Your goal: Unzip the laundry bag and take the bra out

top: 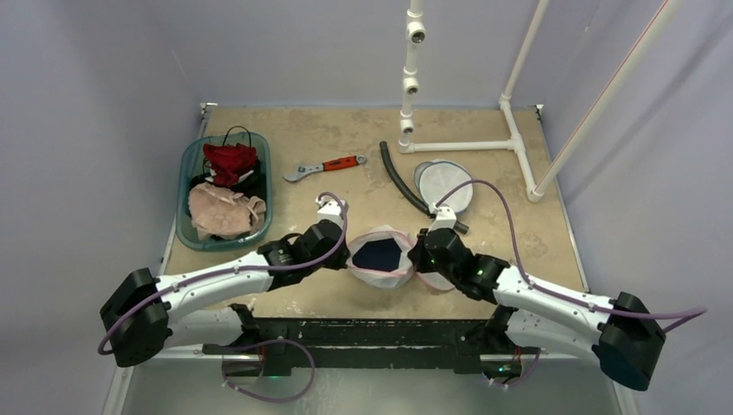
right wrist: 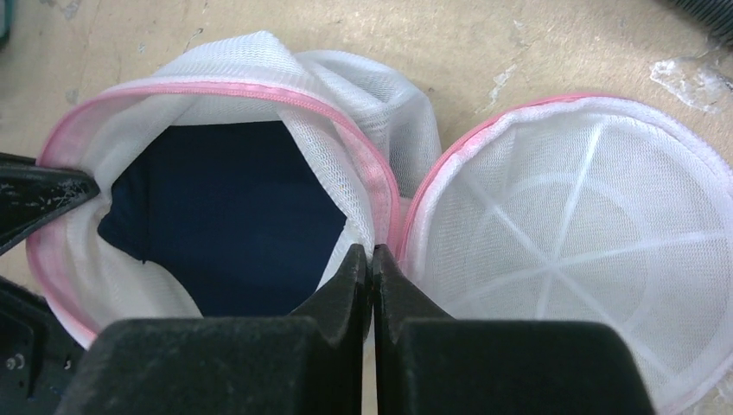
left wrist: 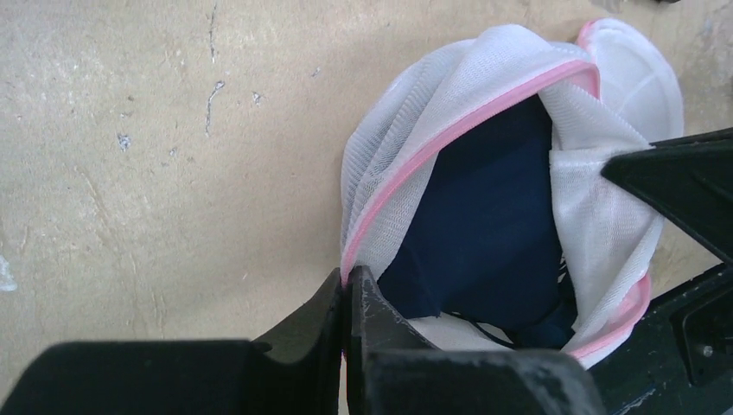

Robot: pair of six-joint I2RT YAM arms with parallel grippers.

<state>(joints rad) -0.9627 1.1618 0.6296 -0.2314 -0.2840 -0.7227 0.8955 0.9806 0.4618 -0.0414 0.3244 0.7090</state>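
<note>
The laundry bag is a round white mesh pod with a pink zip rim, lying unzipped near the table's front edge. Its lid is flipped open to the right. A dark navy bra lies inside the bag, seen in both wrist views. My left gripper is shut on the pink rim at the bag's left side. My right gripper is shut on the rim at the right side, where the bag meets the lid.
A teal basin with red and beige clothes stands at the left. A red-handled wrench, a black hose and another white mesh bag lie behind. A white pipe frame rises at the back right.
</note>
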